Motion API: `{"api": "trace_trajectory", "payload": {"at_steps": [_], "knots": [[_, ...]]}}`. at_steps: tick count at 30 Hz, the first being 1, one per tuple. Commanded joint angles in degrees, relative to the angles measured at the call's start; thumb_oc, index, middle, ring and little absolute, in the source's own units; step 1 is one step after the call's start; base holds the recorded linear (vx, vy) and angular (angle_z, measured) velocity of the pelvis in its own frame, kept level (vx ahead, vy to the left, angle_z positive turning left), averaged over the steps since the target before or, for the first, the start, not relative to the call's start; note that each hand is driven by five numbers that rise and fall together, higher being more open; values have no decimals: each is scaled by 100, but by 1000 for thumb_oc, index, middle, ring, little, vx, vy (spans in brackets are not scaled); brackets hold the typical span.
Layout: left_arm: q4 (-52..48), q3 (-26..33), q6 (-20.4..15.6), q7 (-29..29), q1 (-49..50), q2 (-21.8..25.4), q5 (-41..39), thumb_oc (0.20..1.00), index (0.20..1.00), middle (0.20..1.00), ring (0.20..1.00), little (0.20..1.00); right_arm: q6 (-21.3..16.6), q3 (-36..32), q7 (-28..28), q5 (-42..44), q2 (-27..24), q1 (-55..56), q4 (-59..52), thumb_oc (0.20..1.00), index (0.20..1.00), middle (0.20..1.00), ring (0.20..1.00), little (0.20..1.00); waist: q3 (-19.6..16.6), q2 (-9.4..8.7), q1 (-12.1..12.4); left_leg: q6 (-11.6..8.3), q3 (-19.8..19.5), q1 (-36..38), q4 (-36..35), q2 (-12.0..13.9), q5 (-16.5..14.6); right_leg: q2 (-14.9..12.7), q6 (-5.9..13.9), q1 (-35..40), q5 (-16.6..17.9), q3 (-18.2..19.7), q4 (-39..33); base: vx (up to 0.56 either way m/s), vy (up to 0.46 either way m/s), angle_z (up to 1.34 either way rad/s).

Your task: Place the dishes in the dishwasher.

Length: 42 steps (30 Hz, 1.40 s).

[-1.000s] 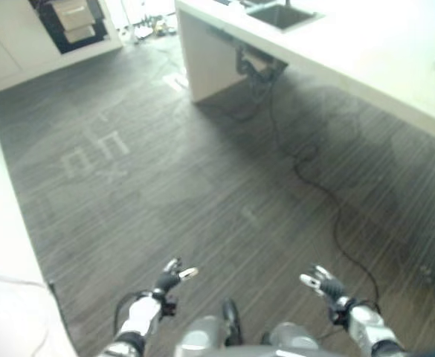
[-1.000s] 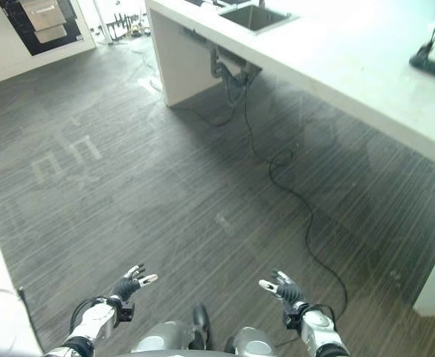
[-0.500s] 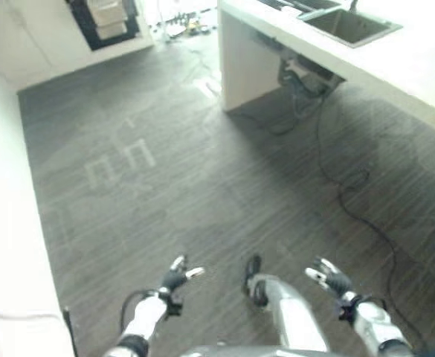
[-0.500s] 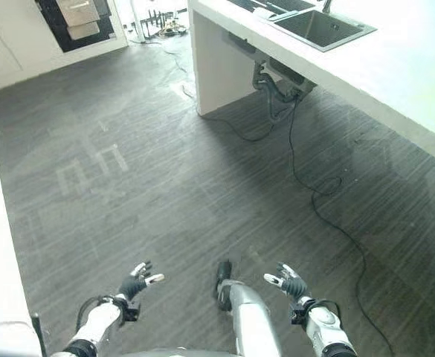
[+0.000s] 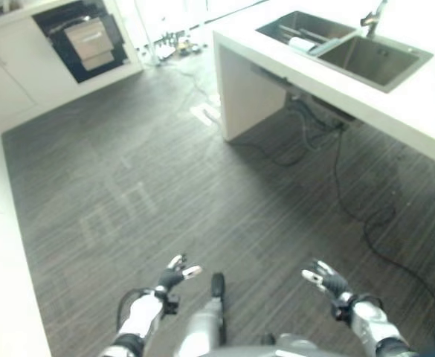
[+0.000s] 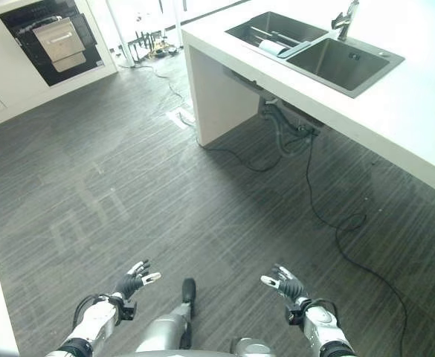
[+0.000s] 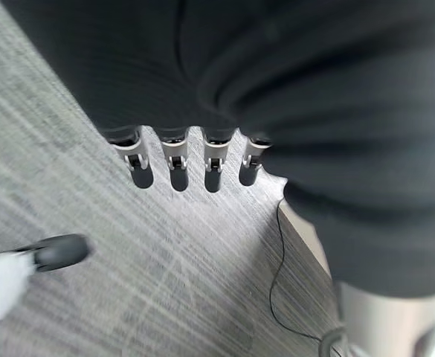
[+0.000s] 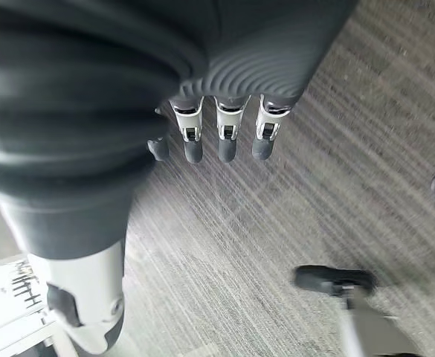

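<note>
Both hands were up over bare dark wood-grain floor, nothing in either one: the left hand sat at about seven o'clock in the head view, fingers spread loose and straight with the thumb out to the side, and the right hand mirrored it at about five o'clock, fingers likewise fanned and relaxed. In the left wrist view the left hand's fingers hung straight in a row over the planks, thumb well apart from them; the right wrist view had the same story, fingers straight and holding nothing. Up at one o'clock ran the white counter with a double-bowl sink sunk into it and a faucet at its far edge. In the farther bowl lay what looked like dishes, a pale rounded piece and some long thin pieces, too small to name more closely, well apart from both hands. Pipes hung in the open space under the sink, and a black cable trailed from there across the floor. Away at eleven o'clock, set into pale cabinets, was a dark opening with a light pulled-out drawer or rack; whether that was the dishwasher could not be told
</note>
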Motion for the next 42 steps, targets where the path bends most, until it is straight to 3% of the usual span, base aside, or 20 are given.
{"api": "trace_trajectory", "payload": {"at_steps": [1, 6, 8, 10, 12, 14, 17, 20, 24, 27, 28, 29, 30, 31, 32, 33, 35, 38, 40, 42], "knots": [[-635, -91, -27, -160, -190, 102, 178, 1000, 1000, 1000, 1000, 1000, -183, -94, -208, 339, -142, -65, -305, 1000, 1000, 1000, 1000, 1000, 39, 15, 50, 131, 529, 745, 504, 110, 176, -116, 354, -704, 105, -329, 594, 236, 447, -27], [-538, -224, 65, 23, -399, 183, 341, 1000, 1000, 1000, 1000, 1000, -255, -171, -163, 283, 61, 73, -280, 1000, 1000, 1000, 1000, 1000, -134, 21, 36, 539, 531, 1258, 200, -246, -156, -260, 442, -905, -85, -474, 1594, 244, 385, -16], [-565, -227, 57, -17, -483, 295, 272, 1000, 1000, 1000, 1000, 1000, -282, -128, -162, 287, 97, 32, -377, 1000, 1000, 1000, 1000, 1000, -131, -19, 37, 687, 820, 1490, 13, -380, -354, -540, 669, -1264, 80, -769, 2633, 126, 367, 7], [-577, -256, 27, 51, -553, 323, 191, 1000, 1000, 1000, 1000, 1000, -297, -76, -132, 195, 120, -66, -399, 1000, 1000, 1000, 1000, 1000, -62, 15, -1, 707, 1072, 1667, -169, -358, -390, -575, 734, -1557, 171, -935, 2838, 32, 232, -8], [-653, -272, 35, 62, -652, 346, 142, 1000, 1000, 1000, 1000, 1000, -303, -36, -152, 231, 129, -150, -421, 1000, 1000, 1000, 1000, 1000, 34, 44, -98, 638, 1255, 1838, -297, -290, -393, -397, 711, -1780, 108, -1086, 2430, 14, 100, -9], [-622, -318, 39, 110, -774, 302, 148, 1000, 1000, 1000, 1000, 1000, -364, -76, -132, 356, 124, -188, -289, 1000, 1000, 1000, 1000, 1000, 72, 15, -202, 605, 1242, 1941, -307, -310, -433, -330, 722, -1845, 361, -1039, 1600, 124, -23, -47], [-588, -300, 26, 220, -623, 221, 139, 1000, 1000, 1000, 1000, 1000, -398, -124, -106, 295, 135, -177, -183, 1000, 1000, 1000, 1000, 1000, 52, -9, -315, 671, 1166, 2230, -226, -434, -745, -438, 888, -2195, 945, -968, 988, 280, -78, 37], [-524, -276, 15, 279, -459, 176, 252, 1000, 1000, 1000, 1000, 1000, -321, -168, -159, 335, 196, -160, -226, 1000, 1000, 1000, 1000, 1000, 13, 1, -324, 702, 1145, 2374, -173, -497, -921, -602, 962, -2336, 1144, -1021, 988, 315, -143, 33], [-486, -193, 31, 333, -248, 162, 273, 1000, 1000, 1000, 1000, 1000, -247, -81, -154, 304, 243, -178, -178, 1000, 1000, 1000, 1000, 1000, -132, 65, -275, 579, 1339, 2495, 196, -230, -1090, -714, 856, -1958, 908, -1320, 908, 414, -358, 47], [-507, -204, 11, 377, -216, 80, 246, 1000, 1000, 1000, 1000, 1000, -235, -22, -144, 266, 113, -235, -243, 1000, 1000, 1000, 1000, 1000, -217, 73, -338, 384, 1156, 2442, 921, -66, -1360, -523, 539, -1858, 648, -1270, 934, 276, -365, -35], [-499, -218, 6, 377, -225, 66, 219, 1000, 1000, 1000, 1000, 1000, -215, -10, -162, 273, 73, -248, -269, 1000, 1000, 1000, 1000, 1000, -221, 81, -345, 334, 1105, 2394, 1219, -30, -1333, -482, 457, -1853, 574, -1273, 965, 176, -347, -65], [-474, -219, -7, 372, -238, 24, 167, 1000, 1000, 1000, 1000, 1000, -196, 15, -174, 272, 12, -255, -300, 1000, 1000, 1000, 1000, 1000, -208, 76, -333, 158, 971, 2132, 2132, 110, -983, -356, 263, -1742, 441, -1250, 941, 172, -352, -51], [-478, -205, -12, 342, -228, 11, 145, 1000, 1000, 1000, 1000, 1000, -213, 31, -165, 264, -19, -247, -295, 1000, 1000, 1000, 1000, 1000, -190, 57, -312, 116, 861, 1936, 2624, 132, -884, -304, 198, -1672, 394, -1191, 912, 257, -457, -30], [-521, -152, -3, 255, -178, 2, 158, 1000, 1000, 1000, 1000, 1000, -227, 36, -164, 263, -68, -206, -269, 1000, 1000, 1000, 1000, 1000, -132, 13, -266, 91, 686, 1436, 3586, 167, -772, -222, 90, -1497, 338, -1046, 837, 184, -318, -26], [-566, -127, 26, 221, -152, 1, 199, 1000, 1000, 1000, 1000, 1000, -192, 3, -171, 256, -81, -184, -282, 1000, 1000, 1000, 1000, 1000, -101, -65, -240, 201, 662, 1110, 3723, 87, -651, -252, 47, -1437, 443, -1001, 746, 278, -220, -42], [-592, -116, 62, 198, -89, -18, 194, 1000, 1000, 1000, 1000, 1000, -200, 2, -140, 230, -86, -165, -211, 1000, 1000, 1000, 1000, 1000, -37, -58, -154, 291, 532, 835, 3483, -160, -712, -184, 80, -1320, 469, -811, 693, 251, -31, -60], [-581, -90, 54, 186, -12, -27, 170, 1000, 1000, 1000, 1000, 1000, -187, 23, -121, 156, -74, -165, -166, 1000, 1000, 1000, 1000, 1000, 19, -32, -75, 314, 483, 887, 2823, -271, -671, -113, 126, -1204, 446, -680, 642, 291, 58, -101], [-498, -13, 49, 92, 102, -65, 35, 1000, 1000, 1000, 1000, 1000, -104, 127, -221, -88, -66, -188, -112, 1000, 1000, 1000, 1000, 1000, 63, 67, 79, 111, 182, 787, 1369, -209, -147, 51, 188, -944, 335, -435, 487, 264, 131, -83], [-502, 11, 57, 81, 147, -66, 63, 1000, 1000, 1000, 1000, 1000, -83, 144, -256, -104, -63, -205, -54, 1000, 1000, 1000, 1000, 1000, 74, 110, 132, 14, 60, 758, 983, -118, 58, 89, 206, -839, 300, -360, 430, 208, 144, -123], [-485, 99, 78, 20, 135, -40, 26, 1000, 1000, 1000, 1000, 1000, -39, 144, -292, -225, -49, -237, 79, 1000, 1000, 1000, 1000, 1000, 4, 134, 158, 46, 44, 930, 632, -79, 8, 20, 271, -794, 281, -383, 385, 204, 230, -66]]}}
